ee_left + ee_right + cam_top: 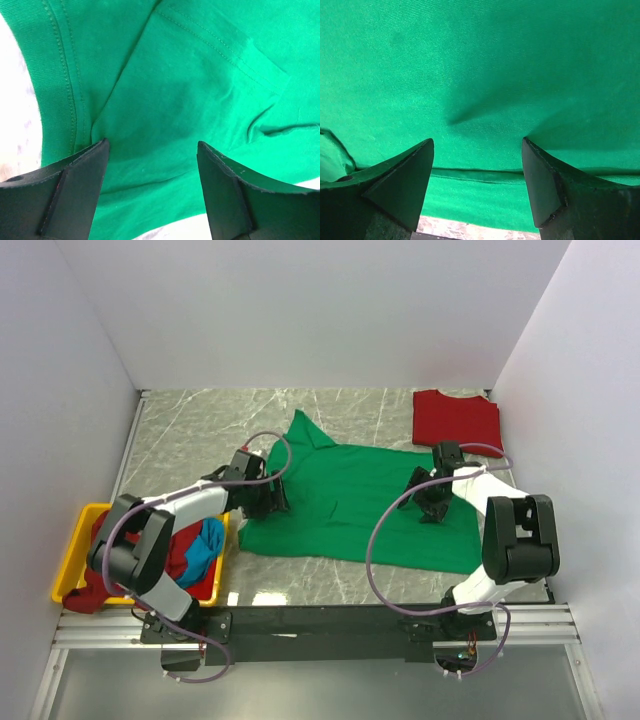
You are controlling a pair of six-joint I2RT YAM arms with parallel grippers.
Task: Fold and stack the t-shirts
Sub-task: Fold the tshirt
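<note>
Green tee (340, 510) flat on counter (200, 420), fold next.
L gripper (152, 150) & R gripper (477, 147) spread, nothing pinched: grab edges level, lift together.

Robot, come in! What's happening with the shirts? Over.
Hands open: left hand, right hand, low over green shirt. Folded red shirt back right. Nothing in the way.

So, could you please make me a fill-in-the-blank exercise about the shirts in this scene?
1. The spread shirt in the middle of the table is ____.
2. The folded red shirt lies in the far ____ corner.
3. The bin on the left is ____.
4. The left gripper and the right gripper are both ____.
Missing words: green; right; yellow; open.
</note>
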